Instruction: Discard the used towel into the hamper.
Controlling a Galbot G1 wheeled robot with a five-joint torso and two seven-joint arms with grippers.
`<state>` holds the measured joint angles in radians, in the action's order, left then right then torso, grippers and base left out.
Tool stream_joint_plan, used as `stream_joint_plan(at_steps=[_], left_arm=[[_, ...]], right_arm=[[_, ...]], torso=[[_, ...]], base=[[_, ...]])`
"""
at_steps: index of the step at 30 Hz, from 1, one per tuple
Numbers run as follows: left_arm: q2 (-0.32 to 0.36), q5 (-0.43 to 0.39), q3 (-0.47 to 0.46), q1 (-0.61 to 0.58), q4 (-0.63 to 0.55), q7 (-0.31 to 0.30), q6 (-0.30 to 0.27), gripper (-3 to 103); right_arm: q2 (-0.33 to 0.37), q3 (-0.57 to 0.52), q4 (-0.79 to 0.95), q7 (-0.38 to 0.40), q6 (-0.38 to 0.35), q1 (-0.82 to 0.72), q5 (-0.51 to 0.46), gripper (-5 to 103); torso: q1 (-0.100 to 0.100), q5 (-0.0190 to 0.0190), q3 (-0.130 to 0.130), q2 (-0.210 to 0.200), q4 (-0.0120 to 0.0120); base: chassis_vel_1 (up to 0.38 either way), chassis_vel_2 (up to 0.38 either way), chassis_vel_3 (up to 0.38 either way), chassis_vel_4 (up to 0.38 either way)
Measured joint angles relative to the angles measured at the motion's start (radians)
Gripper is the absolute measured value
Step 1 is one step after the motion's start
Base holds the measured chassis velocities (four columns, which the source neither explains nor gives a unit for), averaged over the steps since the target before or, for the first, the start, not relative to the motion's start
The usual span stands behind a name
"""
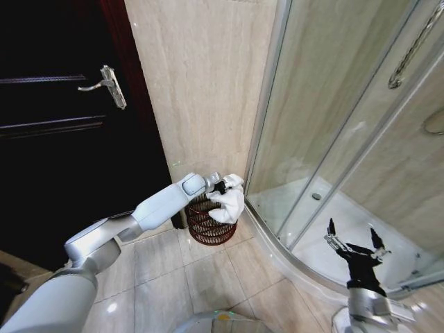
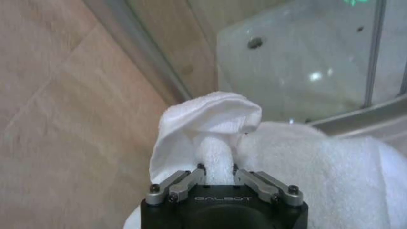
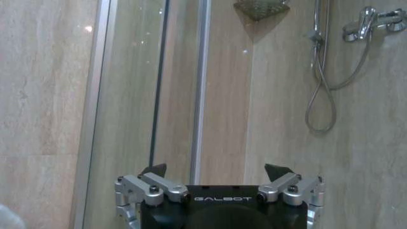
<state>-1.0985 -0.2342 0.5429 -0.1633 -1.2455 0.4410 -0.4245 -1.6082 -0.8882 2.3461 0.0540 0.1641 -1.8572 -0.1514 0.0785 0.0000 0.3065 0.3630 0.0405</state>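
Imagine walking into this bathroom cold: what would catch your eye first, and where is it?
First, the white towel pinched in the left gripper, held over the hamper at the foot of the beige wall. Next, the right gripper, open and idle, low in front of the glass shower enclosure. A dark door with a silver handle stands to the left.

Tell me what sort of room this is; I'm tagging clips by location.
A bathroom, most likely: a glass shower enclosure with a shower hose and tap inside. The left gripper holds a towel over the hamper.
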Motion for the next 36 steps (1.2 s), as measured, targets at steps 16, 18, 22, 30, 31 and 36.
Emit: stream_joint_plan(at_steps=[16, 18, 22, 30, 31, 36], left_arm=[[0.022, 0.038, -0.027, -0.030, -0.039, 0.010, -0.052, 25], [0.024, 0.037, -0.029, -0.031, -0.042, 0.013, -0.056, 36], [0.029, 0.037, -0.031, -0.032, -0.046, 0.019, -0.057, 52], [0.030, 0.032, -0.032, -0.035, -0.054, 0.028, -0.058, 79], [0.030, 0.032, -0.032, -0.035, -0.054, 0.028, -0.058, 79], [0.030, 0.030, -0.033, -0.033, -0.058, 0.031, -0.060, 98]], right_arm=[[0.000, 0.013, 0.012, -0.003, 0.006, -0.007, 0.015, 100], [0.000, 0.013, 0.011, -0.003, 0.011, -0.009, 0.016, 100], [0.000, 0.011, 0.006, -0.003, 0.015, -0.013, 0.016, 100], [0.000, 0.010, -0.005, -0.003, 0.017, -0.009, 0.016, 100], [0.000, 0.010, -0.005, -0.003, 0.017, -0.009, 0.016, 100], [0.000, 0.009, -0.005, -0.003, 0.017, -0.008, 0.016, 100]], torso=[[0.000, 0.0000, 0.000, 0.000, 0.0001], [0.000, -0.0001, 0.000, 0.000, 0.0001], [0.000, 0.0000, 0.000, 0.000, 0.0001], [0.000, 0.0000, 0.000, 0.000, 0.0000], [0.000, 0.0000, 0.000, 0.000, 0.0000], [0.000, 0.0000, 0.000, 0.000, 0.0000]], base=[[0.000, 0.000, 0.000, 0.000], [0.000, 0.000, 0.000, 0.000], [0.000, 0.000, 0.000, 0.000], [0.000, 0.000, 0.000, 0.000], [0.000, 0.000, 0.000, 0.000], [0.000, 0.000, 0.000, 0.000]])
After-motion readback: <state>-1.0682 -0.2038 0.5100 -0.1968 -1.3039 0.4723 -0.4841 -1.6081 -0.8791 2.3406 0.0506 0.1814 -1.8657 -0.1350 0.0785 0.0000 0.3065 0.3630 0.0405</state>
